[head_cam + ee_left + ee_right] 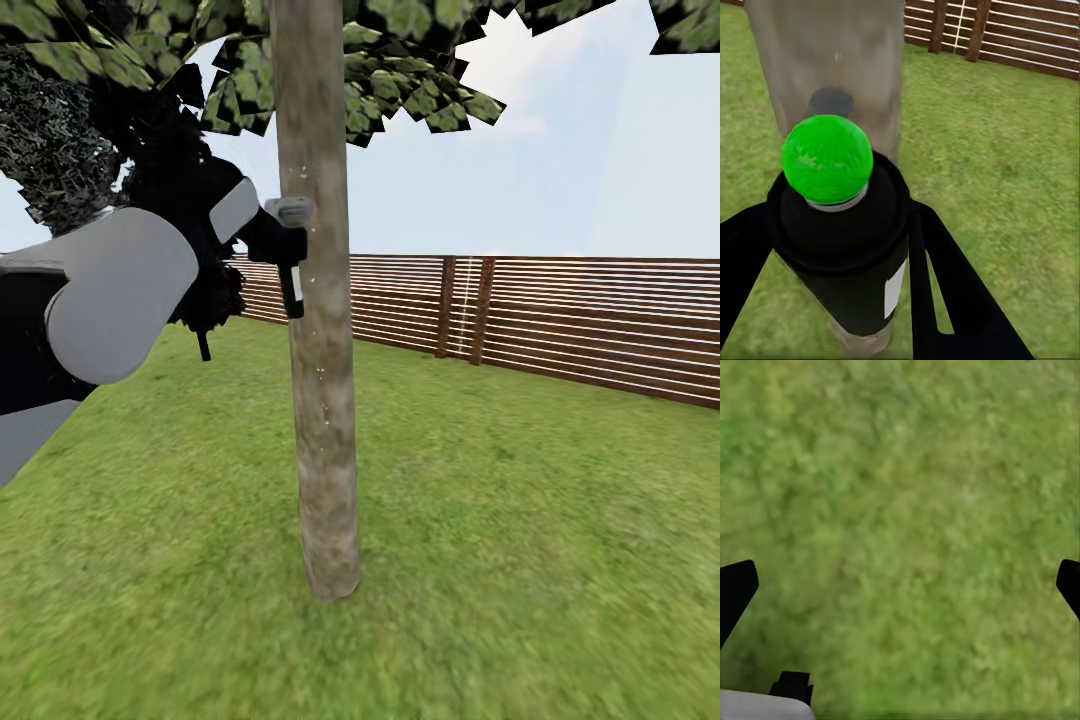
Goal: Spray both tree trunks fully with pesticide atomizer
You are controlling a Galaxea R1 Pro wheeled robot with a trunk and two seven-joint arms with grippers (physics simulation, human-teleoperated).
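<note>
One trunk (318,330) faces us: our left gripper (832,247), clamped on the sprayer (840,225), should sweep every side; right gripper (900,585) gapes empty.

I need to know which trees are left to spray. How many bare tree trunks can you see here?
1. One tree trunk stands on the lawn straight ahead, right beside the atomizer in the left gripper. A second tree stands to the left, partly hidden behind the left arm.
</note>
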